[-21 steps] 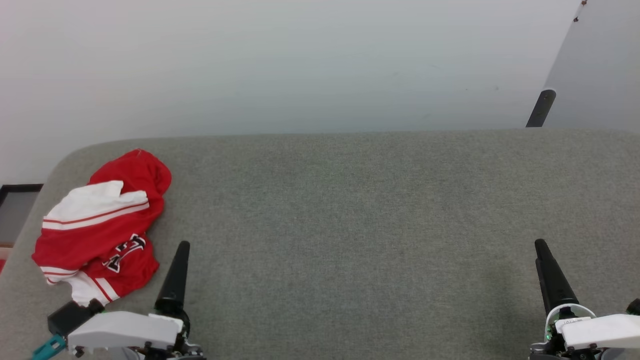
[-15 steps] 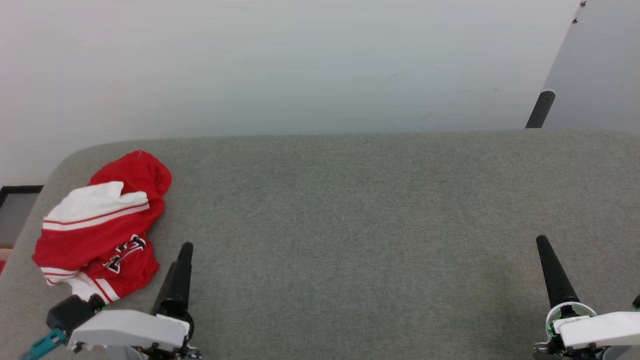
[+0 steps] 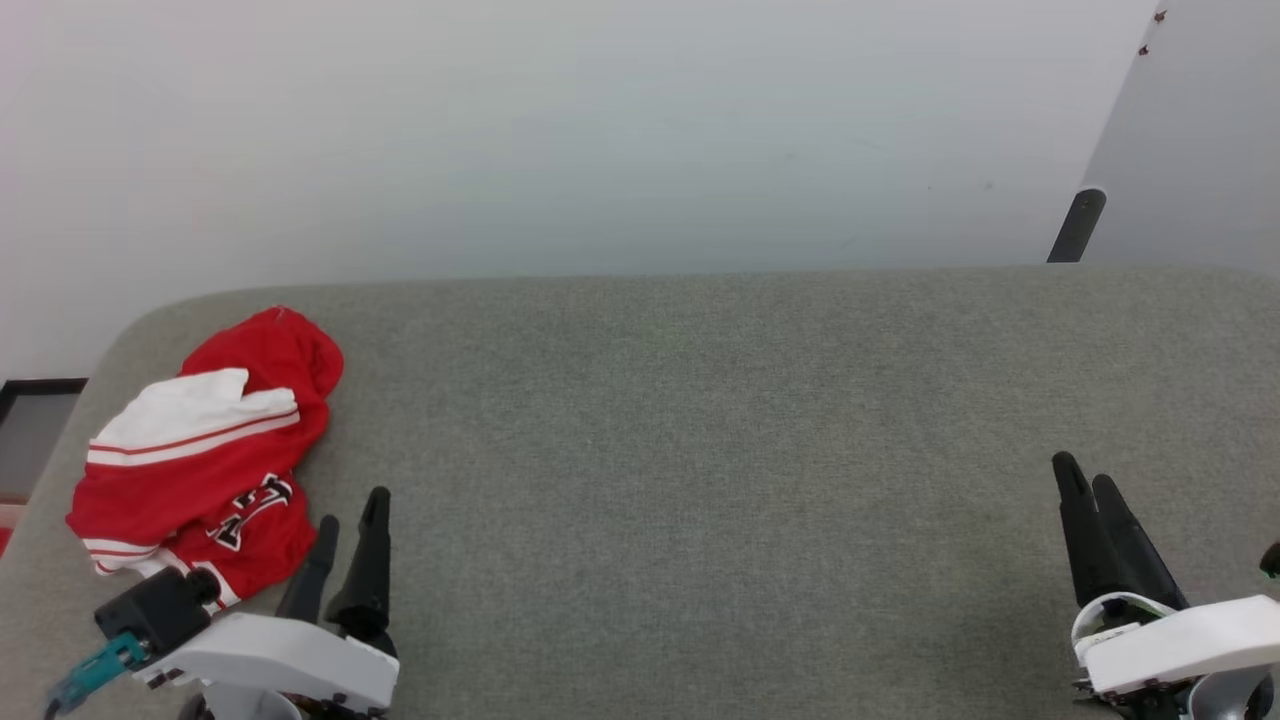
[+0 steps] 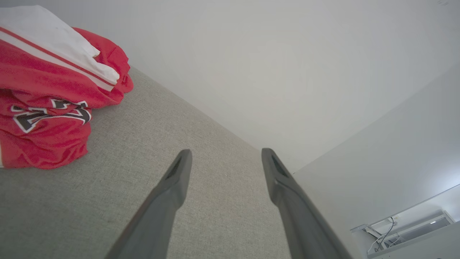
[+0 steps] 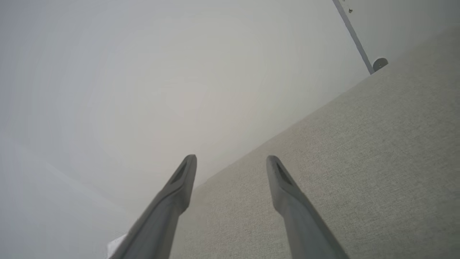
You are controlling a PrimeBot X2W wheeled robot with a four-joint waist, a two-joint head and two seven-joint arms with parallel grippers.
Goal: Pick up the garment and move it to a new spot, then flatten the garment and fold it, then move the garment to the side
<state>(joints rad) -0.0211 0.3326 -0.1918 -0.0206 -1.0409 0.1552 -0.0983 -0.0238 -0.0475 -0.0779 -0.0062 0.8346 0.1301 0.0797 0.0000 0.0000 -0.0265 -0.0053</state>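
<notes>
Holding my left fingers (image 3: 374,525) apart above the table, to the right of the crumpled garment (image 3: 200,450), not yet set to grab it. My right fingers (image 3: 1088,505) hang apart over the bench (image 3: 700,450).

The garment (image 3: 200,450) lies crumpled, its black lettering (image 3: 250,505) folded into creases and unreadable; its near corner is hidden behind the dark block (image 3: 160,612) on the left wrist; in the left wrist view the left edge cuts the garment off; in the head view the table (image 3: 700,450) runs past the right and bottom edges; a dark post (image 3: 1077,225) has its foot hidden behind the table's far edge; a dark-framed thing (image 3: 30,425) at the left edge is cut off, unidentifiable.
</notes>
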